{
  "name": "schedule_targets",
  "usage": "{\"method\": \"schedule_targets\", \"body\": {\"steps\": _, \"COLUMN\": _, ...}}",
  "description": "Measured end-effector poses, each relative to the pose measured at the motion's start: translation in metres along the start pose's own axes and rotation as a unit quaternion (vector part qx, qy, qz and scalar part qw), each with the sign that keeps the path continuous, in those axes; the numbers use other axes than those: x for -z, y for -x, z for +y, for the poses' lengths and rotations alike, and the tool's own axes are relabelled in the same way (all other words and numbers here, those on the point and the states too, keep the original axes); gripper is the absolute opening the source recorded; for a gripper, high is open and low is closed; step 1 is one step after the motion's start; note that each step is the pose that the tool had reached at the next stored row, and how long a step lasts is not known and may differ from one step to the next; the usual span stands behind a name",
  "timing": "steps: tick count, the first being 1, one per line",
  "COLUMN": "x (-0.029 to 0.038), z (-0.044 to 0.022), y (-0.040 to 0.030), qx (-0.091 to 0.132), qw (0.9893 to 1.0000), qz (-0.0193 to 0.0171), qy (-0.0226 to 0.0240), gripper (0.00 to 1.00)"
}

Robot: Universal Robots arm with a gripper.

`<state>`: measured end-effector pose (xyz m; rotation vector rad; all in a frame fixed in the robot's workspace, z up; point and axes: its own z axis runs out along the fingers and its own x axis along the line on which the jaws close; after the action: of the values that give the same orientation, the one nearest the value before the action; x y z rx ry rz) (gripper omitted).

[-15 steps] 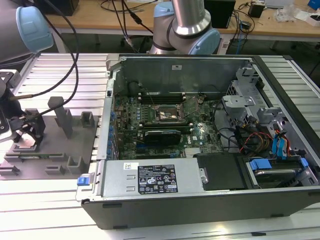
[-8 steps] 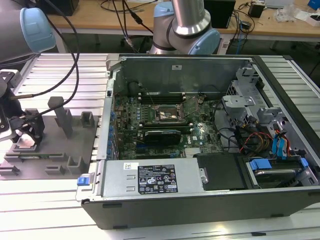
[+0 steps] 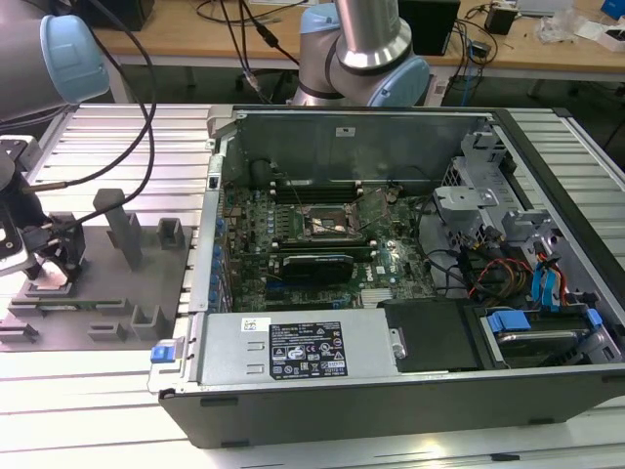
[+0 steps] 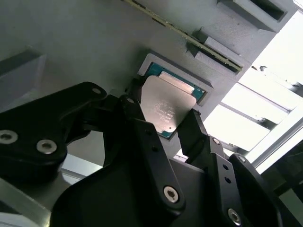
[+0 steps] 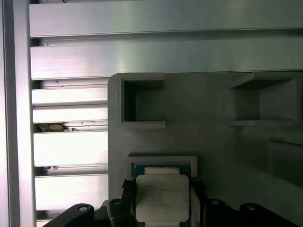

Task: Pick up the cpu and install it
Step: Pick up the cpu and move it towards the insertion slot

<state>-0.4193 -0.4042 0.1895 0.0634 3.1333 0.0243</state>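
Ribbed aluminium table, built of long parallel slats with dark gaps between. Directly beneath the fingers, lying flat on the table: a grey fixture plate with raised blocks and square pockets. Just past the fingers, beyond the plate's edge: bare slats. Well apart from the fingers, toward the exterior view's right, resting on the same table: an open computer case, laid on its side.

A silver tabletop of ribbed aluminium slats runs across the foreground, and its grooves catch bright light that glares white in both wrist views. Behind it stands a light wooden desk strewn with black cables and small dark devices. Beneath the desk is a shadowed gap where the floor cannot be made out.
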Motion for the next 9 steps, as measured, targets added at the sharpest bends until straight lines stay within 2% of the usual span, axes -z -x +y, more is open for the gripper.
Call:
{"method": "schedule_targets", "body": {"steps": 5, "x": 0.0007, "z": 0.0001, "y": 0.0001, "qx": 0.0, "qw": 1.0, "qz": -0.0001, "qy": 0.0003, "gripper": 0.55}}
{"method": "schedule_targets", "body": {"steps": 9, "x": 0.0069, "z": 0.0001, "y": 0.0003, "qx": 0.0, "qw": 1.0, "qz": 0.0, "qy": 0.0003, "gripper": 0.55}}
